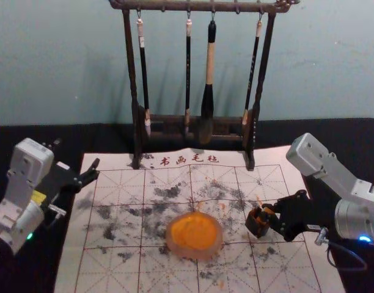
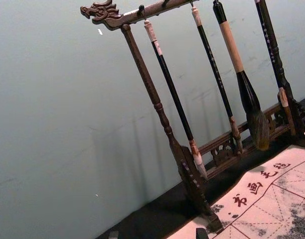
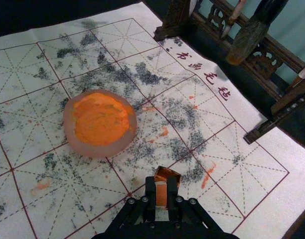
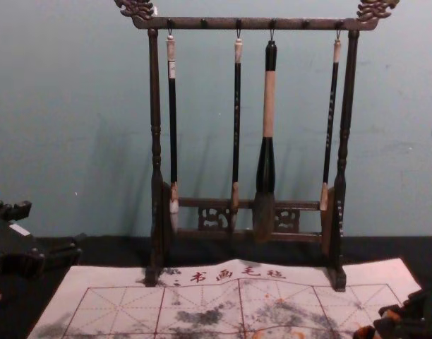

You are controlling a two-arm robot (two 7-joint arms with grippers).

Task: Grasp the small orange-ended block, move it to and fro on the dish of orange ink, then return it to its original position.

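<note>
Orange ink [image 1: 195, 231] in dish [image 1: 197, 252] (streaky), right gripper [image 1: 266, 219] nearby

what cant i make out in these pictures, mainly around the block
- block's gripped sides: right wrist view, behind the right gripper's fingers
- block's underside, and whether it touches the mat: head view, faces away
- mat's near edge: head view, cut off at the bottom
- writing on the brush: head view, too small
- rack's dragon heads: chest view, cut off at the top
</note>
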